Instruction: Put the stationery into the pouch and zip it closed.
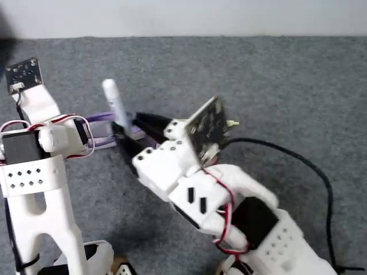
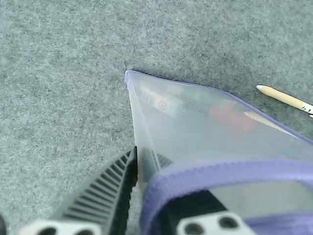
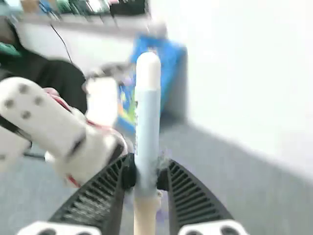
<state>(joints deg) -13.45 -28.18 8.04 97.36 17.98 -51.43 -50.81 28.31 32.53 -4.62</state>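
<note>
A translucent pouch [image 2: 195,127] with a purple zip edge [image 2: 220,171] lies on the grey carpet, some items showing faintly inside it. My left gripper [image 2: 142,171] is shut on its edge near the zip; from above the pouch [image 1: 105,139] shows beside that gripper [image 1: 92,134]. My right gripper [image 3: 145,171] is shut on a white pen [image 3: 146,122], which stands up out of the fingers. In the high view the pen [image 1: 114,103] tilts over the pouch's opening, held by the black fingers [image 1: 121,143]. A pencil [image 2: 286,98] lies on the carpet beyond the pouch.
Grey carpet [image 1: 275,86] covers the table, bare at the back and right. A black cable [image 1: 309,166] curves along the right arm's side. The left arm's white body [image 3: 54,132] stands close beside the held pen. A pale wall [image 1: 183,17] borders the far edge.
</note>
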